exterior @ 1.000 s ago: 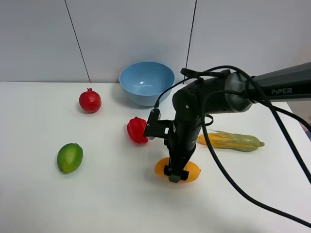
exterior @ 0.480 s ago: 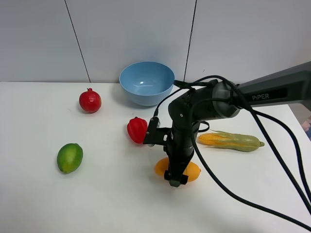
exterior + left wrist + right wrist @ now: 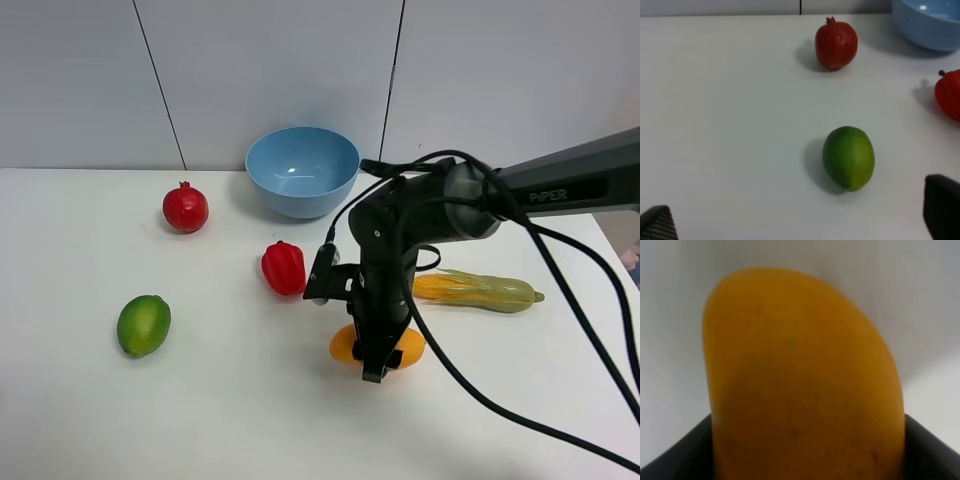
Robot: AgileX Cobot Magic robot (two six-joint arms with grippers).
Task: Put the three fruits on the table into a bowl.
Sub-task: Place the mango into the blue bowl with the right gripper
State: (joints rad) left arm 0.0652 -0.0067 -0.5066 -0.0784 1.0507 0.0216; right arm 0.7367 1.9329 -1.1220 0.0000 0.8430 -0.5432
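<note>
Finding one: the mango (image 3: 412,348) sits within your right pincer (image 3: 376,364). The pincer comes down on it from above. In the right wrist view the mango (image 3: 800,380) fills the space between the two dark fingers (image 3: 670,460), which press against its flanks, so the pincer is clamped on the mango. Whether the fruit rests on the table (image 3: 200,420) or hangs just clear of it cannot be told.

Finding two: the red bell pepper (image 3: 283,268) stands near that pincer, towards the left arm's side and a little nearer the wall. The corn cob (image 3: 480,290) lies near it on the opposite side, apart from the mango. The bowl (image 3: 300,195) stands farther off, beyond the pincer and close to the wall, with nothing seen in it.

Finding three: your left pincer (image 3: 800,220) has its fingers spread wide and holds nothing. The lime (image 3: 848,157) lies on the table just ahead of it, untouched. The pomegranate (image 3: 836,43) sits upright well beyond the lime, crown up. Both fruits are well apart from the right pincer, on the left arm's side of the table.
</note>
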